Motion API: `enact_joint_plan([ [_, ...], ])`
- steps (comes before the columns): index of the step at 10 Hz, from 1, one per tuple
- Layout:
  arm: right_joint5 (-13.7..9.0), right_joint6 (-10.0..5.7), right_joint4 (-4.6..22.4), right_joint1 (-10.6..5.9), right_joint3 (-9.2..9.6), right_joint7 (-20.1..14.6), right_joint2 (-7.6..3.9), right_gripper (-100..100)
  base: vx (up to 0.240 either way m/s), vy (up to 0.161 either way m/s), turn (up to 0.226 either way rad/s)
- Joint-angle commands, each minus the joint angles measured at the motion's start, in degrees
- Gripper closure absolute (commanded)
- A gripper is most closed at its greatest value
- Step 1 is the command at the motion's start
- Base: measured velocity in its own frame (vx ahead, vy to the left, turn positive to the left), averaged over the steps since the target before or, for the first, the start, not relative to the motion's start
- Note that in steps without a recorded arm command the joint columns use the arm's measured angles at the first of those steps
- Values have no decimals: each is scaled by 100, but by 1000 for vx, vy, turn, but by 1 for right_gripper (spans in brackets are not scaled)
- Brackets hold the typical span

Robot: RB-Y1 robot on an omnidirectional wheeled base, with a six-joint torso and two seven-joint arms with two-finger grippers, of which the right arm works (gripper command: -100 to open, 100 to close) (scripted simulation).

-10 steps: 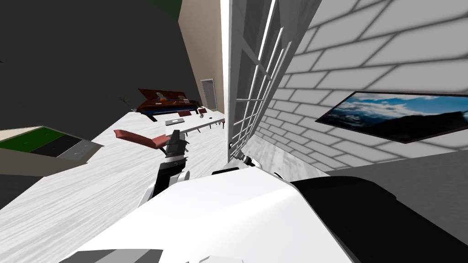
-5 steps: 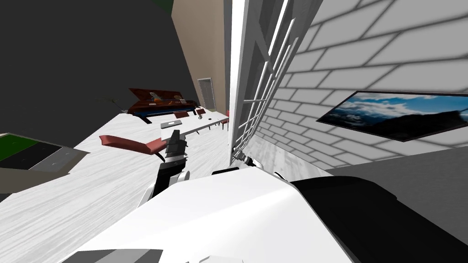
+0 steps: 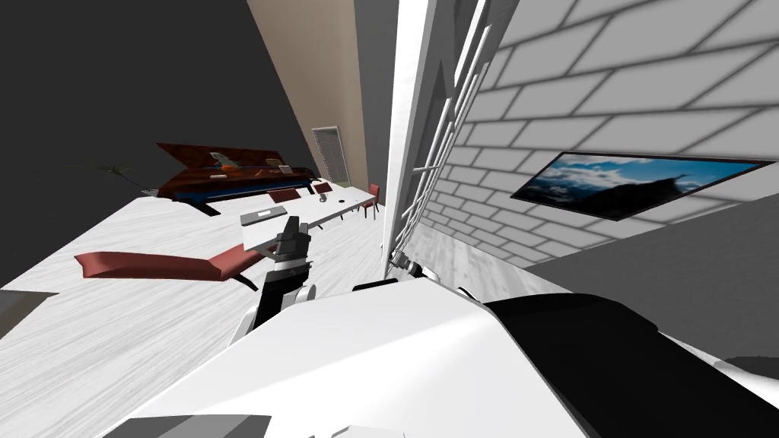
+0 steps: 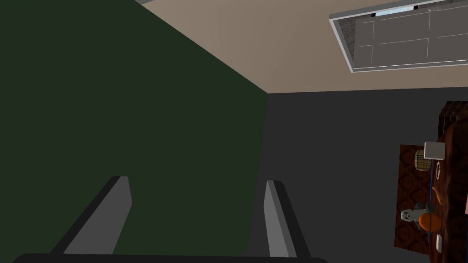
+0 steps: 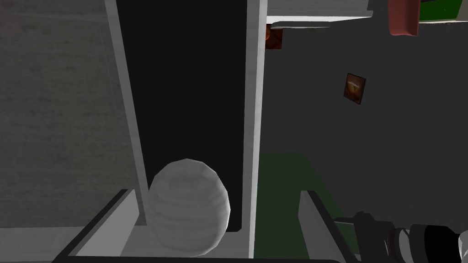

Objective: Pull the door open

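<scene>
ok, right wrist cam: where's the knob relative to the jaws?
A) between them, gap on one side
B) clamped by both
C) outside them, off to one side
A: the knob sits between the open right jaws, close to one, with a clear gap to the other.

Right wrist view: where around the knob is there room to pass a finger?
Free: the gap between the knob and the finger beyond the white strip. Crowded: the knob sits close against the other finger of the open right end effector.

The door [image 3: 411,114] is cut off at the top edge.
</scene>
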Motion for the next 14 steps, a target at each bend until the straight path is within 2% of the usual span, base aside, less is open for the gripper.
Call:
enact_joint_plan([
  [1, -34, -29, 67, -2, 0, -70, -13, -100, 38, 112, -321],
  [2, -20, -15, 27, 2, 0, -41, -11, -100, 10, 49, -93],
  [3, -20, -15, 27, 2, 0, -41, -11, 100, -7, -12, 59],
  [8, -20, -15, 27, 2, 0, -41, -11, 100, -2, -6, 13],
  [9, -148, 34, -1, -21, -27, -216, -34, 100, -13, -44, 154],
  [14, -459, 114, -54, 5, 11, -731, -16, 100, -23, -58, 191],
])
